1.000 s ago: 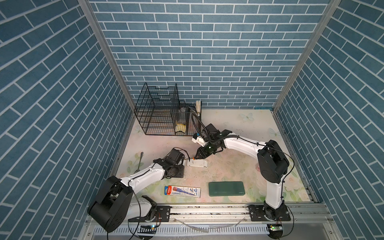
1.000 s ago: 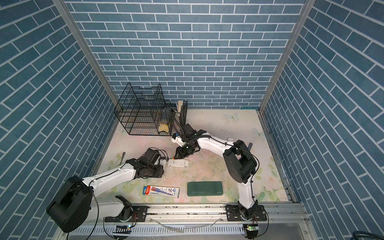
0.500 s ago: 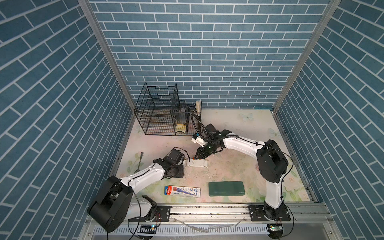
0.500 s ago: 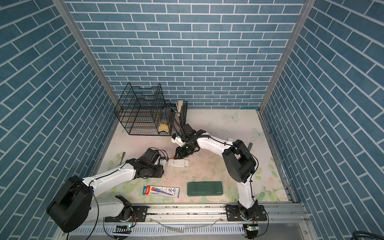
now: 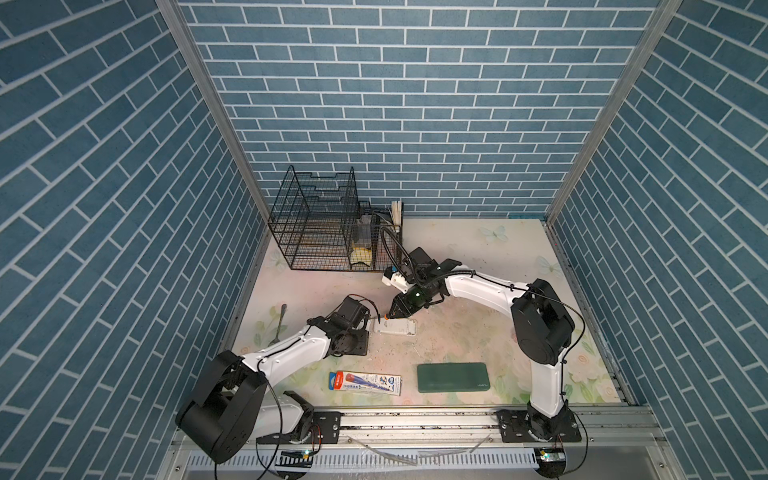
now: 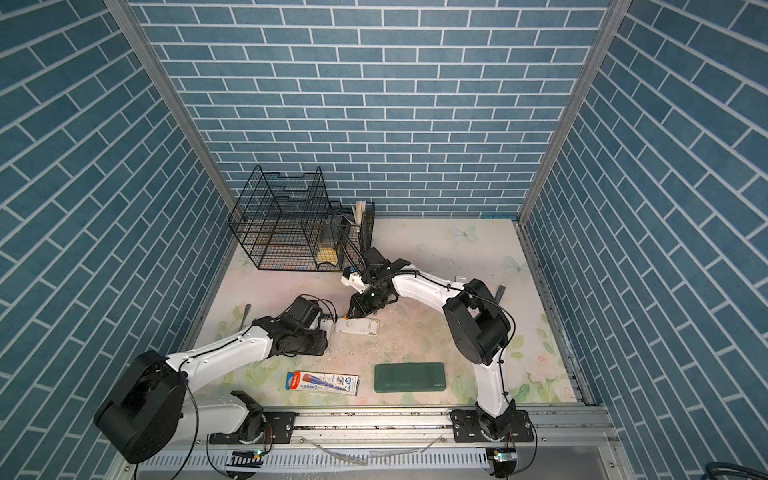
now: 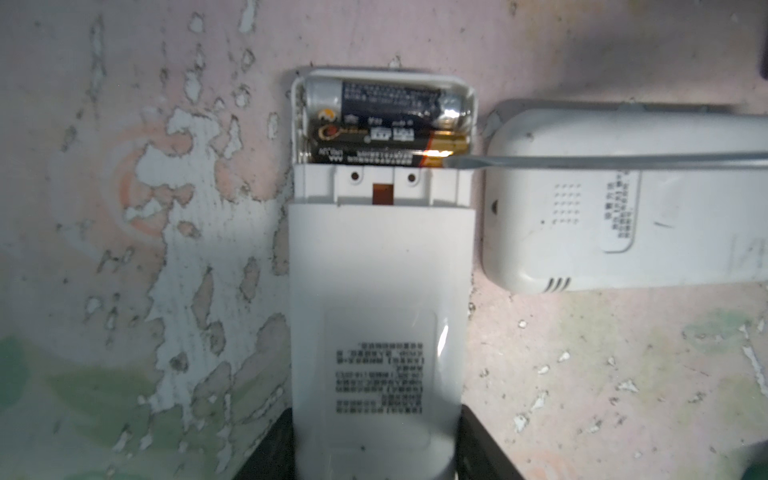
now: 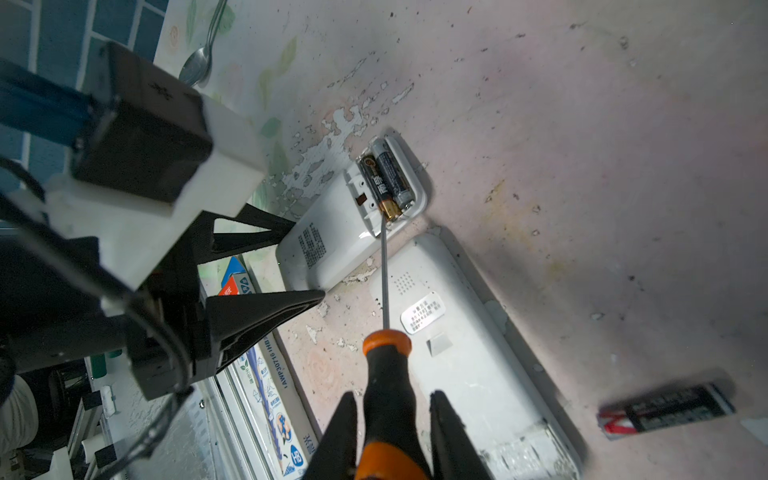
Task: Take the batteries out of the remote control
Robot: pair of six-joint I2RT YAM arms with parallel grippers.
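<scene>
The white remote control [image 7: 378, 266] lies back up on the table, and my left gripper [image 7: 374, 453] is shut on its near end. Its battery bay is open. Two batteries lie in it side by side, one black and silver [image 7: 386, 97], one black with a gold end [image 7: 374, 145]. My right gripper [image 8: 395, 399] is shut on the orange-and-black handle of a screwdriver [image 8: 388, 374]. The screwdriver's metal tip [image 7: 451, 161] rests against the gold end of the nearer battery [image 8: 390, 208]. In a top view both grippers meet mid-table, left [image 5: 365, 324] and right [image 5: 397, 307].
A larger white device [image 7: 623, 199] lies right beside the remote, under the screwdriver shaft. A small dark cylinder with a red-and-white end [image 8: 665, 409] lies on the table beyond it. A pen box [image 5: 365, 383], a green case [image 5: 454, 377], a spoon [image 5: 280, 324] and a wire rack [image 5: 316, 224] stand around.
</scene>
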